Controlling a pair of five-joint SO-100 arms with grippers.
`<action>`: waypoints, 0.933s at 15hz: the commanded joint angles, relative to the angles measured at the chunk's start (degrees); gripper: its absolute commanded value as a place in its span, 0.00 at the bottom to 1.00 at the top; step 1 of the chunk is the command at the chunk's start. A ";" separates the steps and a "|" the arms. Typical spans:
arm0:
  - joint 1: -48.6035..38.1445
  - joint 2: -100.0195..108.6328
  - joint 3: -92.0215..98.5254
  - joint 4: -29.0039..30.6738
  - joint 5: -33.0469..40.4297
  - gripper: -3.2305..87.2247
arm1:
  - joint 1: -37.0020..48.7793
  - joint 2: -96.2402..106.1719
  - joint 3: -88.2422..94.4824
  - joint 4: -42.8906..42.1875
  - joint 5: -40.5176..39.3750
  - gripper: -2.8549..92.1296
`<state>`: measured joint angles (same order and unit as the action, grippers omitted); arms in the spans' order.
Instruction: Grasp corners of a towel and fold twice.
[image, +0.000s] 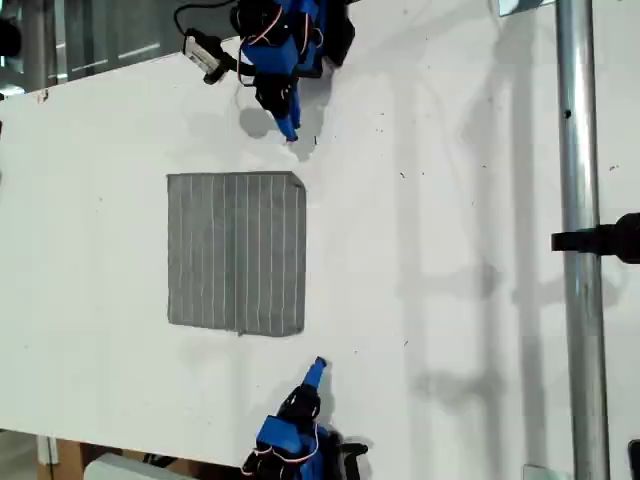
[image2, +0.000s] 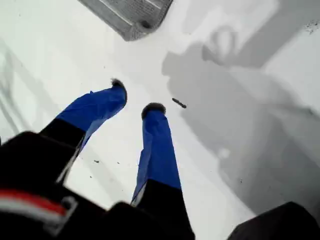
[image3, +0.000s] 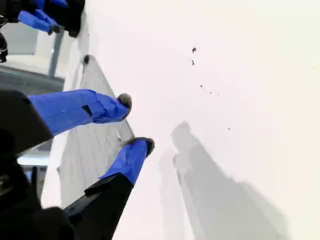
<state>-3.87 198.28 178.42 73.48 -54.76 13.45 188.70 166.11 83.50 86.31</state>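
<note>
The towel (image: 236, 255) lies flat and unfolded, mid-table (image: 450, 250). Our first gripper (image: 290, 130) and our second gripper (image: 318, 365) wait at opposite table edges, fingers apart and empty, each beside its nearest corner, probably ready to take both corners together.

Towel (image: 237, 253): grey, thin pale parallel stripes running top to bottom in the exterior view. Table (image: 450, 200): white, a few small dark specks, soft grey shadows. My first gripper (image2: 134, 100): blue fingers, dark tips, black body. My second gripper (image3: 136, 121): blue fingers, dark grey tips, black body. Pole (image: 580, 240): silver, with black clamp (image: 600, 240).
</note>
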 joint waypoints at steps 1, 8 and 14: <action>-8.53 0.53 0.26 -3.96 -17.05 0.00 | 0.88 0.00 -3.34 -0.88 -4.04 0.03; -8.26 0.53 0.26 -3.78 -17.14 0.00 | 5.01 -21.88 -19.95 -4.92 -17.93 0.03; -8.09 0.53 0.26 -3.43 -17.84 0.00 | 4.04 -65.39 -53.26 -8.44 -46.05 0.03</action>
<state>-11.34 198.46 178.51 70.66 -71.72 18.90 125.60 118.12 77.87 44.30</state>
